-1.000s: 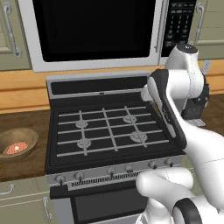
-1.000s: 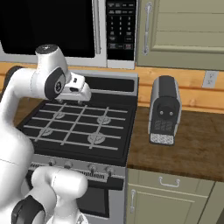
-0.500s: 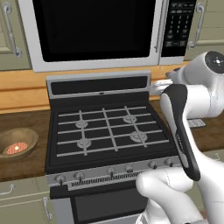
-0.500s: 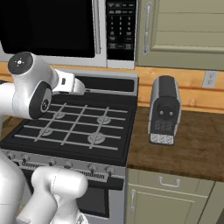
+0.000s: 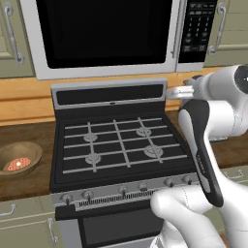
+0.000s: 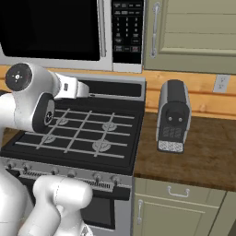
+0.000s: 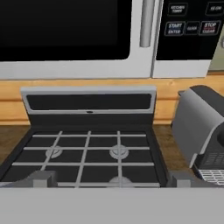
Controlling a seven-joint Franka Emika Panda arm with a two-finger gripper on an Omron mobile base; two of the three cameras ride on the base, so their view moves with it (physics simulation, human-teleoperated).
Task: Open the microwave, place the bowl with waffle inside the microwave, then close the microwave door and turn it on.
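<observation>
You are in a rendered kitchen with pale green cabinets and a wooden wall strip above a dark brown wooden counter. The largest thing before you is the wide silver-framed microwave, which hangs over the black-topped gas stove, with its black button panel on the right side. The microwave door, with the big black glass window, is shut, and the vertical silver handle stands just left of the panel; I think this is why the arm is lifted so high over the stove, because the door must be opened first. To the right of the stove a grey coffee machine stands upright on the counter, well apart from the handle, so it should not disturb you. The round brown wooden bowl waits on the counter left of the stove, and the small reddish-orange waffle lies inside it, both untouched. The white two-finger gripper hangs near the back panel of the stove, below the handle; in the hand view its two dark fingertips stand far from each other, so the jaws are wide and hold nothing, ready, as I judge, to go around the handle.
</observation>
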